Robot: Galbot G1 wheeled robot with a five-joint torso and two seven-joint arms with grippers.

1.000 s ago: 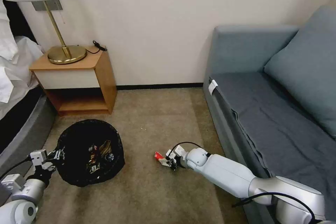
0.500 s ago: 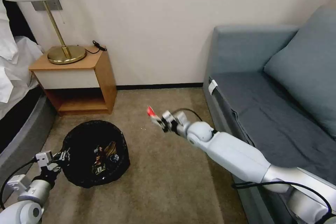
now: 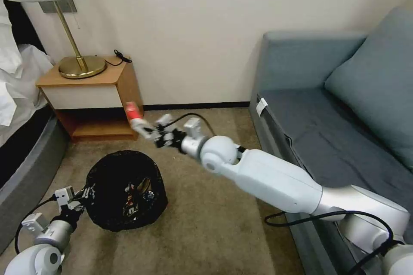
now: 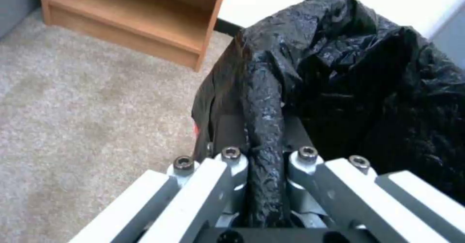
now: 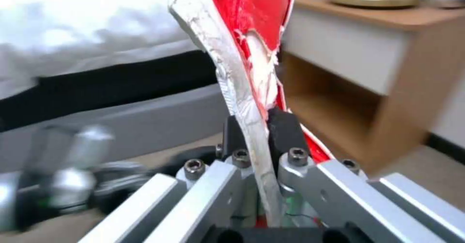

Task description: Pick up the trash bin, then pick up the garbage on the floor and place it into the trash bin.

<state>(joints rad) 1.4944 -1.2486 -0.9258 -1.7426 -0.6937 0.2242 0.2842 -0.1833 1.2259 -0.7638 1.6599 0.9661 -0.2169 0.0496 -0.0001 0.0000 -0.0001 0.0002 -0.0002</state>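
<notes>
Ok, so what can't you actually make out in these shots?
- Head view: litter inside the bin is too small and dark to identify.
- Left wrist view: the liner hides the bin's body and contents.
- Right wrist view: the wrapper's top is cut off by the edge; the left gripper behind it is blurred.

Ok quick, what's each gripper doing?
Left gripper: closed on the bin liner.
Right gripper: closed on the wrapper.

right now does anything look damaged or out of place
The red-and-white wrapper pinched in the right gripper is torn and crumpled, held in the air above the trash bin. The left gripper clamps a bunched fold of the bin's black liner. Nothing looks spilled on the carpet.
</notes>
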